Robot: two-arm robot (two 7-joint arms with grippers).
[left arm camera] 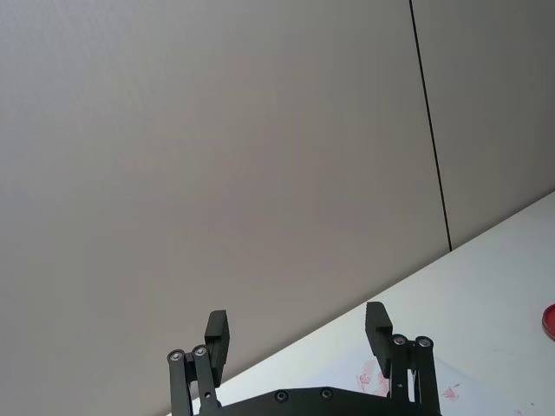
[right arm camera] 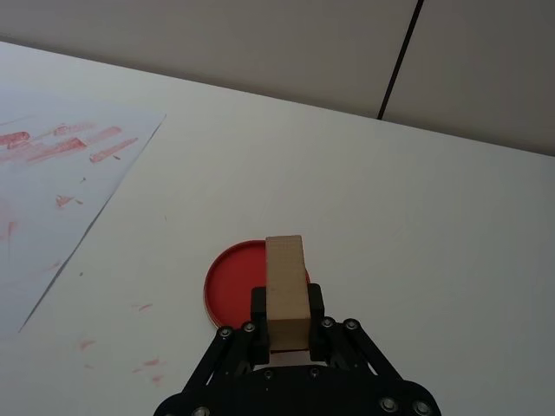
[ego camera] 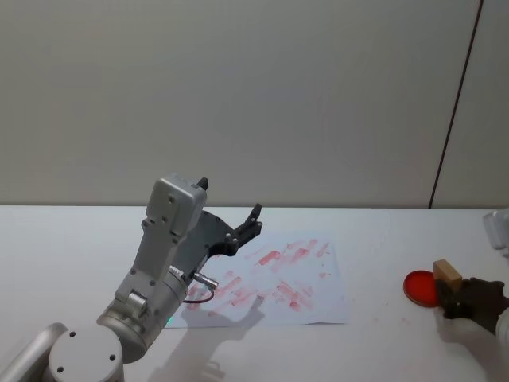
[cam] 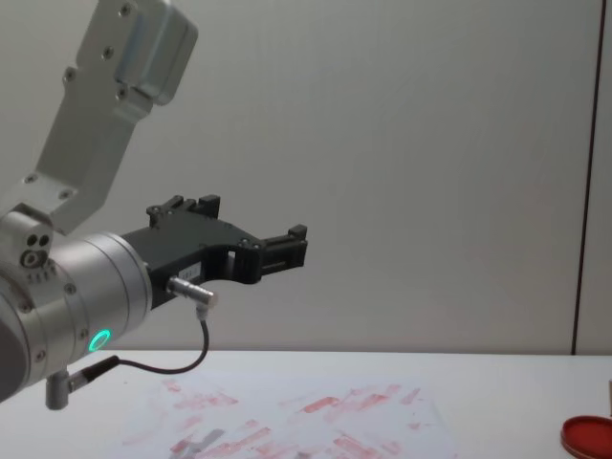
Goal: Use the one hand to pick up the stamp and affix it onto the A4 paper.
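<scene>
While the left gripper [ego camera: 253, 216] hangs raised above the near-left corner of the white A4 paper covered in smudgy red stamp marks [ego camera: 274, 280], its fingers [left arm camera: 378, 333] stand wide apart and hold nothing; that arm appears idle. Further right, the paper lies flat on the white surface [ego camera: 382, 255], well apart from the flat round red ink pad [ego camera: 420, 286]. At the far right, the right gripper [right arm camera: 286, 316] has its fingers clamped on the small light-brown wooden block stamp [right arm camera: 285, 286], which stands upright over the pad's near-right edge. Judged step: the stamp is picked up, with its set-down at the pad pending. Next move calls for setting the stamp down by the ink pad and letting it go.
</scene>
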